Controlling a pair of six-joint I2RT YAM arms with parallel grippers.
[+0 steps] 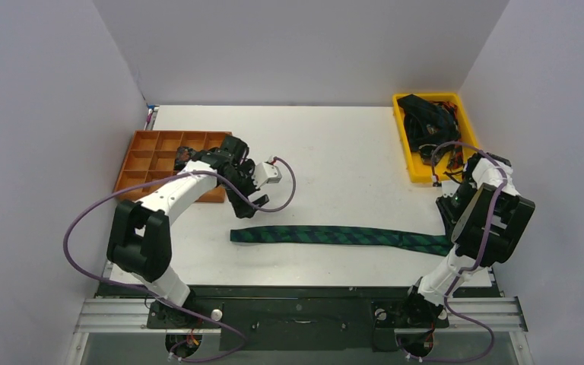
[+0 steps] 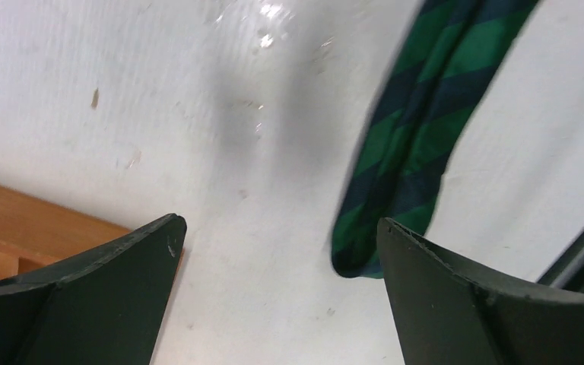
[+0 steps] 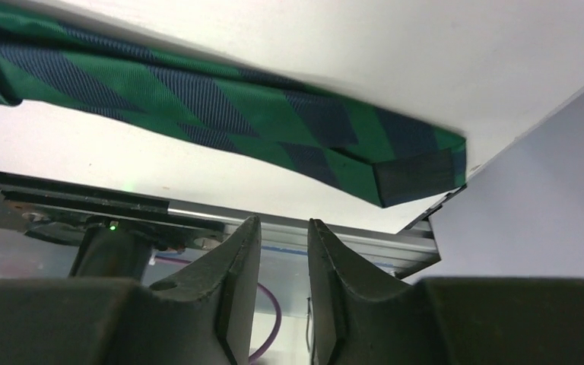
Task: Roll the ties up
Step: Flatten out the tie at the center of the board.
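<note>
We see the tie [image 1: 334,236] lying flat along the worktop [image 1: 327,160], presumably straightened for rolling; left tool [image 2: 277,228] wide near one end, right tool [image 3: 284,224] narrow, empty, beside the other.

A flat white rectangular table [image 1: 334,144] carries three things. A long green and navy plaid fabric necktie [image 1: 342,235] lies stretched out flat across its near part, running left to right, roughly parallel to the near edge. Its narrow end sits in the near left part of the table and its wider end reaches the near right corner. An orange tray [image 1: 146,158] divided into compartments rests against the left side, apart from the necktie. A yellow rectangular plastic bin [image 1: 400,137] stands at the far right corner, well apart from the tray. In the left wrist view the tabletop [image 2: 198,114] shows small scuffs and specks.
</note>
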